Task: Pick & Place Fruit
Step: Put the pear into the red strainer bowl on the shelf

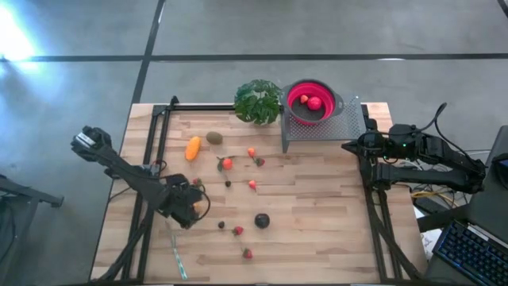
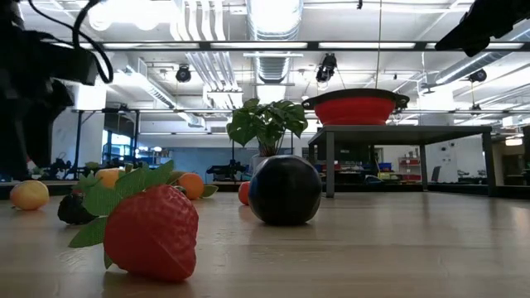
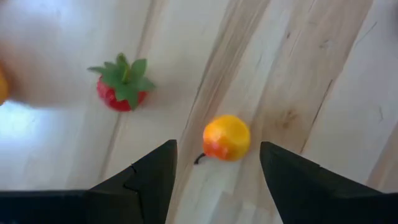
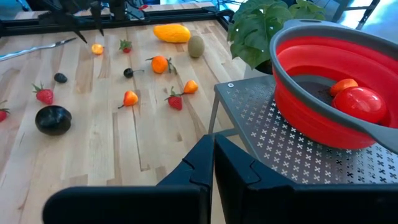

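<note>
Left wrist view shows the left end effector released, its fingers straddling a small orange fruit on the surface beside a strawberry, well apart from the red bowl, near which the right end effector waits clenched.

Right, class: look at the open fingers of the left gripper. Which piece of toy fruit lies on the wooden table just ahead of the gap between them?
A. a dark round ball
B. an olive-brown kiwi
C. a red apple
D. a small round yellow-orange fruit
D: in the left wrist view the left gripper is open, and the small round yellow-orange fruit lies just ahead of the gap on the wooden table.
</note>
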Robot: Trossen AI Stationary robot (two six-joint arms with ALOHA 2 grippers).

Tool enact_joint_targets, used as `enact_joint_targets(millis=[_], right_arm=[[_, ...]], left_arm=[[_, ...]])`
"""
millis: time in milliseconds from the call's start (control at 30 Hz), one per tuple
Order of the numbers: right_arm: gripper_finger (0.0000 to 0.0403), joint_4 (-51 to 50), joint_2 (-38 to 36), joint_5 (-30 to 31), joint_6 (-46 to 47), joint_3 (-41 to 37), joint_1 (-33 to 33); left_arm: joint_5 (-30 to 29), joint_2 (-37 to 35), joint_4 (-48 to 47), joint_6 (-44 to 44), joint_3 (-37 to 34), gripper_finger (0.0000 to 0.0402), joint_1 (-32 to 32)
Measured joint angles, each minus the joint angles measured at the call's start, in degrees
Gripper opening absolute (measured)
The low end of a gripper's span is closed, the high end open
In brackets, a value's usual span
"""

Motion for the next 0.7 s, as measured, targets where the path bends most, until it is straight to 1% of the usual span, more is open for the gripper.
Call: enact_joint_targets(millis=[233,467,700], right_arm=[[0.0008,0.0,0.0,-0.02,-0.02,0.0,0.0],[0.0008,0.0,0.0,-0.01,-0.04,0.0,-0.01],[0.0008,0.02,0.0,-0.02,-0.04,0.0,-0.02]], left_arm=[[2.73,0.0,1.55,1.87,-2.28,0.0235,1.19],[2.52,0.22,10.22,7.38,-6.26,0.0235,1.65],[2.34,0.96,12.35,10.51,-8.2,0.0235,1.87]])
